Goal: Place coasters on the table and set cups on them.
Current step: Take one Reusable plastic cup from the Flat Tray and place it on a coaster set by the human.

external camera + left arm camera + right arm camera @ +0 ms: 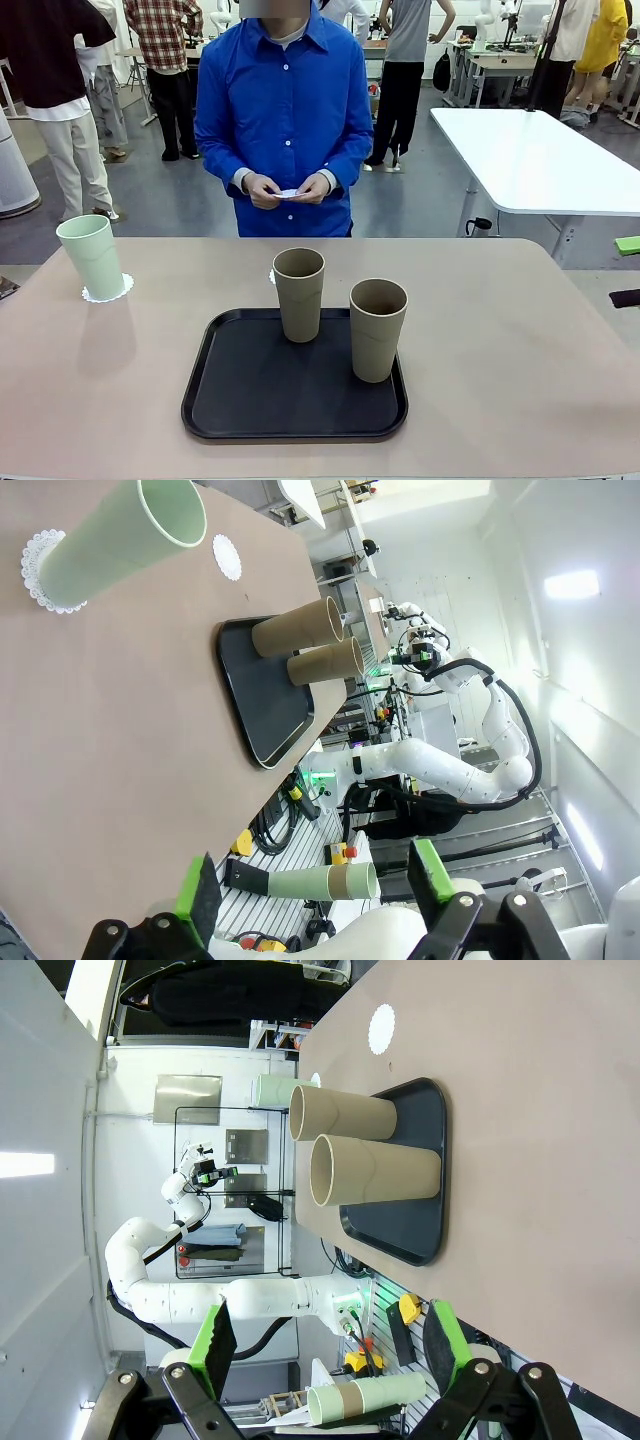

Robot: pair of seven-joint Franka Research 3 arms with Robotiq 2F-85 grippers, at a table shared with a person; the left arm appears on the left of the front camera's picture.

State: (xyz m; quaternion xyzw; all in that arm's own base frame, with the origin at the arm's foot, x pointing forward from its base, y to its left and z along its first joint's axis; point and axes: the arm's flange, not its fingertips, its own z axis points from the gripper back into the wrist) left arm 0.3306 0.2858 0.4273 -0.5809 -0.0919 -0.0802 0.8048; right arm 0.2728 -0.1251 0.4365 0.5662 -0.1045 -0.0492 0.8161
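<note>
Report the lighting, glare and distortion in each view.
Front view: sharp and evenly lit, with a soft shadow falling toward the camera from the mint cup. Left wrist view: rolled sideways, wide-angle stretch on that cup, a light blown out at right. Right wrist view: sideways, the tan cups elongated, white glare at left.

Bright, even overhead light in the front view, everything crisp. A soft shadow spills off the mint cup (91, 255) toward the camera; faint sheen on the black tray (240, 400). Wrist views bow at the edges, and a light panel (574, 583) blows out white.
</note>
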